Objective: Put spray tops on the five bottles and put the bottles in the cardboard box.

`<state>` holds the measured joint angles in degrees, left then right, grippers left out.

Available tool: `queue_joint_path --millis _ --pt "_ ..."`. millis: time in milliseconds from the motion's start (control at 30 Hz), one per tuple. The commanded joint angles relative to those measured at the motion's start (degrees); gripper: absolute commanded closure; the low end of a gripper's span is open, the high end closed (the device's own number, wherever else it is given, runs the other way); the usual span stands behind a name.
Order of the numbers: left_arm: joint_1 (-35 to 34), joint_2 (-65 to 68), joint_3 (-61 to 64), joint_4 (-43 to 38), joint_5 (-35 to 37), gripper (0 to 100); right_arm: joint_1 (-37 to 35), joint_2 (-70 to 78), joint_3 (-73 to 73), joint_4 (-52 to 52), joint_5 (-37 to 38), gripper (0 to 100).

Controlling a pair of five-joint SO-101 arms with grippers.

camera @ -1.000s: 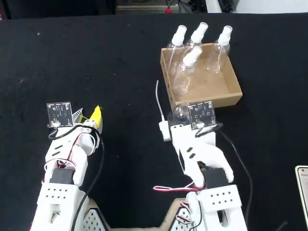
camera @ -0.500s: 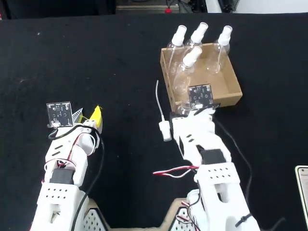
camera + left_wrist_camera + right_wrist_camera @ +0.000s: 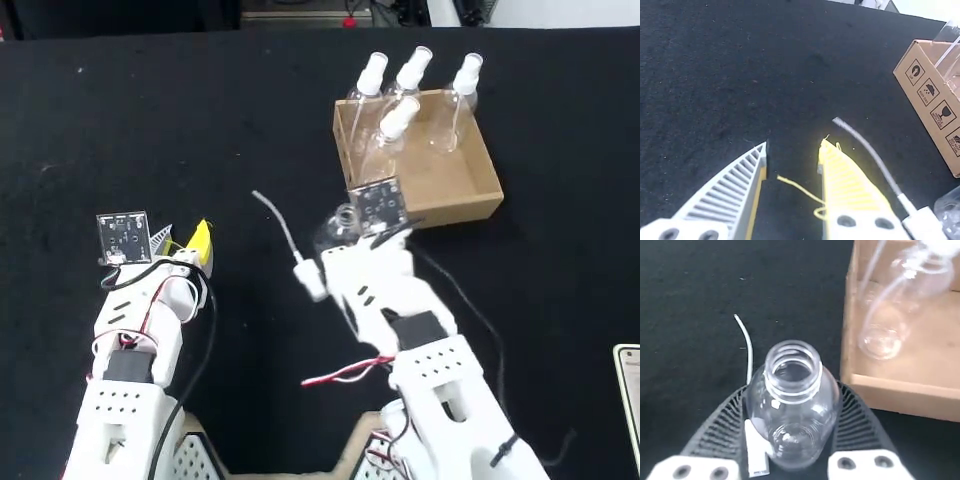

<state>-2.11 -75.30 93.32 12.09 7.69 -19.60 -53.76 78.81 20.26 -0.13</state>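
My right gripper (image 3: 338, 230) is shut on a clear bottle (image 3: 335, 228) with an open neck, just left of the cardboard box's (image 3: 468, 208) front corner. The black fingers (image 3: 850, 415) press the open bottle (image 3: 792, 400) on both sides. A white spray top (image 3: 308, 278) lies on the table against that gripper, its thin tube (image 3: 275, 218) pointing away to the far left. Several capped bottles (image 3: 385, 140) stand in the box. My left gripper (image 3: 183, 238) is open and holds nothing, low at the near left; its fingers (image 3: 850, 190) point toward the tube (image 3: 865, 150).
The tabletop is a black cloth (image 3: 150, 130), bare across the left and the far side. The box wall (image 3: 935, 85) rises to the right of the left gripper. A white-edged object (image 3: 628, 385) lies at the table's right edge.
My right arm has swung left from the box's front edge, carrying the open bottle. The spray top slid left with it and its tube turned leftward. The left arm has not moved.
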Motion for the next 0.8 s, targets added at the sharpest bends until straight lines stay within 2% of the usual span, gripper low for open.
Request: queue_joint_path --millis 0,167,333,433,600,700,767 --pt "-0.40 -0.53 -2.51 -1.41 0.44 83 -4.31 0.04 -2.42 -1.85 0.00 93.2" --pt "-0.31 -0.53 -2.33 -1.41 0.44 83 -8.26 -0.31 -2.86 -1.85 0.09 93.2" --pt "-0.04 -0.53 -2.33 -1.41 0.09 83 -7.30 -0.31 -5.05 -0.97 0.09 93.2" --pt "-0.04 -0.53 -2.33 -1.32 0.00 83 -4.31 -0.84 -6.46 1.85 0.09 93.2" --pt "0.04 0.18 -3.12 0.09 -0.44 83 7.12 -8.40 -10.86 15.38 0.09 93.0" --pt "2.95 0.18 -7.87 8.09 -4.84 83 11.08 -15.78 -13.32 27.16 0.35 93.0" --pt "6.46 0.18 -11.03 13.36 -8.35 83 12.84 -20.88 -13.49 32.79 3.87 93.0"
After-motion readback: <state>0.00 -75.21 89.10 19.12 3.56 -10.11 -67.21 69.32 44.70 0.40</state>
